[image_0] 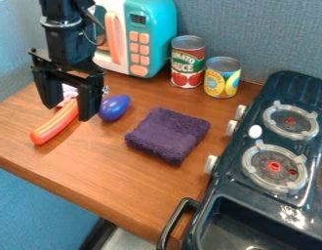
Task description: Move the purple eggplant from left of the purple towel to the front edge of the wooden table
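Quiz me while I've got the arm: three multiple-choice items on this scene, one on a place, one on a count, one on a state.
1. Where does the purple cloth lie?
A) On a burner
B) Inside the microwave
C) Between the blue toy and the stove

2. How many cans stand by the wall?
A) Two
B) Three
C) Five

3. How are the fingers of the gripper?
A) Pressed together
B) Apart
C) Closed on the cloth

1: C, it lies on the wooden table with one on each side.
2: A, one red-labelled, one yellow-labelled.
3: B, a wide gap shows between them.
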`<state>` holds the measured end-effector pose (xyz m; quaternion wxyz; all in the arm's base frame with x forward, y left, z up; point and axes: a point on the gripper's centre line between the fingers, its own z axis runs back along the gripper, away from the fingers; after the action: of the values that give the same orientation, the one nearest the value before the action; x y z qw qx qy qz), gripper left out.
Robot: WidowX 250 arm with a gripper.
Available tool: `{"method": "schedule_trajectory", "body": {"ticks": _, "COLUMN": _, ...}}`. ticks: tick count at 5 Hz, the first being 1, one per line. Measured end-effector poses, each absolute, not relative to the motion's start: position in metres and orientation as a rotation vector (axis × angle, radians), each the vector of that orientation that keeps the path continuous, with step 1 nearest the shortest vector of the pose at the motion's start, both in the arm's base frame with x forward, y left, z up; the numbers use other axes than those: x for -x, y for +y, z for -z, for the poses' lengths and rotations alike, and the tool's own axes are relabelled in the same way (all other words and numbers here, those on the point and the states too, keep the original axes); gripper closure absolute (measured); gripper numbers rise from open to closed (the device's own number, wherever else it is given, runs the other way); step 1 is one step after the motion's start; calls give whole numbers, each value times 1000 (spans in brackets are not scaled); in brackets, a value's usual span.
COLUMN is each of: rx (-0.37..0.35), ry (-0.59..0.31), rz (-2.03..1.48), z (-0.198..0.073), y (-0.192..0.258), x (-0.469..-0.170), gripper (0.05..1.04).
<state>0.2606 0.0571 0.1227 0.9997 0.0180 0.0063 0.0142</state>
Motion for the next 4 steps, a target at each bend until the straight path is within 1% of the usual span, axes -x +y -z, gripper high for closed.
{"method": "schedule_trajectory", "body": {"ticks": 1, "rx": -33, "ry": 32, "rz": -28, "z": -118, "y": 57, "x": -260, "gripper": 83}}
{"method": "schedule_trajectory", "body": {"ticks": 2, "rx": -30, "ry": 43, "rz": -10, "z": -105, "y": 61, "x": -277, "gripper": 83}}
{"method": "schedule_trajectory", "body": {"ticks": 4, "rx": -31, "ry": 24, "rz": -23, "z": -97, "y": 85, "x": -320, "gripper": 83}}
